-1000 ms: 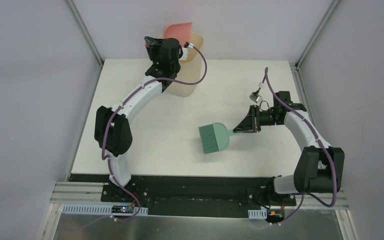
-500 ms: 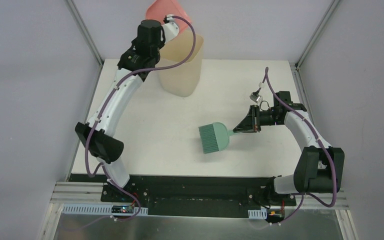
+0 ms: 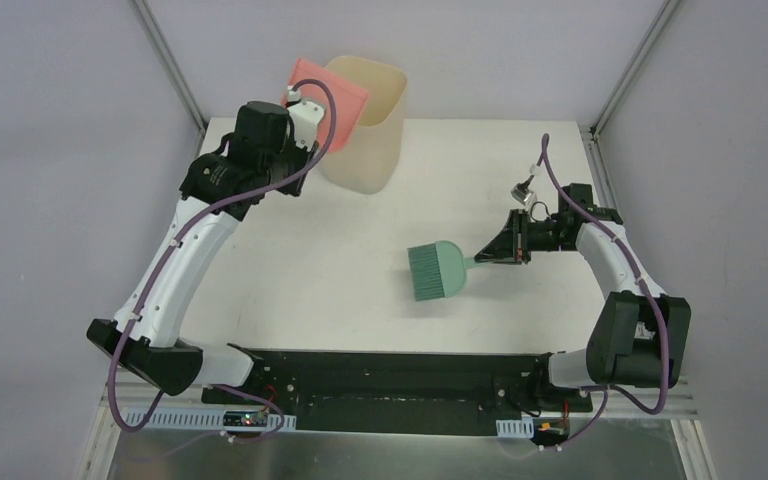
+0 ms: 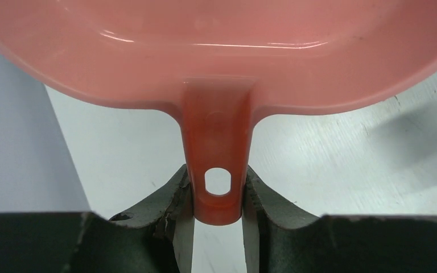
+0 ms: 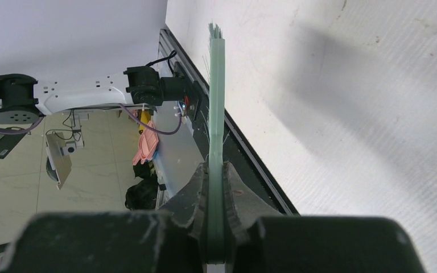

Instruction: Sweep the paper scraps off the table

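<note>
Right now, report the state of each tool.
Left tool: closed on the pink dustpan, by its handle.
Right tool: closed on the green brush, by its handle.

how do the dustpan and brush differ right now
The dustpan is pink; the brush is green. The dustpan is raised beside the bin at the rear left; the brush is out over the table. Both are clamped by the handle, dustpan in the left gripper, brush in the right gripper.
</note>
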Motion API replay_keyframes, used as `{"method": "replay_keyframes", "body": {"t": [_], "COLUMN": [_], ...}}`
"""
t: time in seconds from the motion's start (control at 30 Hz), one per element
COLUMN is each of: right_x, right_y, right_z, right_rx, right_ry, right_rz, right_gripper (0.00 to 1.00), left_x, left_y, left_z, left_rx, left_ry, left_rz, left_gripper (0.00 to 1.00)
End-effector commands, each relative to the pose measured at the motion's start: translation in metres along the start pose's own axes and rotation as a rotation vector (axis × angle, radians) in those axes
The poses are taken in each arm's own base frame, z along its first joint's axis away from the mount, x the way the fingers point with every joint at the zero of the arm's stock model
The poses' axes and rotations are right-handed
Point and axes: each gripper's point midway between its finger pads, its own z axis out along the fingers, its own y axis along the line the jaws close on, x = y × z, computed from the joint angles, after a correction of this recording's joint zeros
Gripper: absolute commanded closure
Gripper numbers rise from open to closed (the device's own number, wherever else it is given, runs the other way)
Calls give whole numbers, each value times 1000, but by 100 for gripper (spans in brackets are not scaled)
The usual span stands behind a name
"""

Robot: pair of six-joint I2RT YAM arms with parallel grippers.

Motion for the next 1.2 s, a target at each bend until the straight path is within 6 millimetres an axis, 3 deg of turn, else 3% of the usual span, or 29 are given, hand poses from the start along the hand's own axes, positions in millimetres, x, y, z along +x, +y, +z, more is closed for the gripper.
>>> {"method": "replay_keyframes", "body": {"t": [0.0, 0.1, 0.23, 0.47, 0.57, 0.8, 0.87, 1.07, 1.17], "right_x": [-16, -21, -30, -39, -38, -22, -19, -13, -12], "right_y": [4, -5, -14, -40, -57, -94, -102, -122, -133], "right_z": [-14, -22, -32, -52, -67, -79, -80, -81, -80], "right_rx": [32, 85, 127, 281, 348, 380, 369, 343, 345], "right_ry": [-57, -68, -78, -7, 13, 98, 112, 135, 135], "right_rz": [-79, -82, -71, -61, -45, 42, 74, 139, 156], "right_gripper": [100, 100, 100, 100, 100, 97, 96, 90, 81], "left_x": [78, 121, 162, 225, 246, 254, 255, 260, 269], "left_y": [-12, -33, -62, -65, -69, -108, -111, -125, -137], "left_z": [-19, -21, -23, -25, -15, 28, 36, 49, 51], "left_rx": [-104, -89, -14, -73, -66, 118, 124, 184, 197], "left_ry": [303, 464, 576, 845, 917, 1023, 1028, 1023, 1030], "left_rz": [-342, -429, -496, -399, -362, -410, -416, -440, -456], "left_gripper": [86, 85, 86, 84, 82, 84, 84, 82, 81]}}
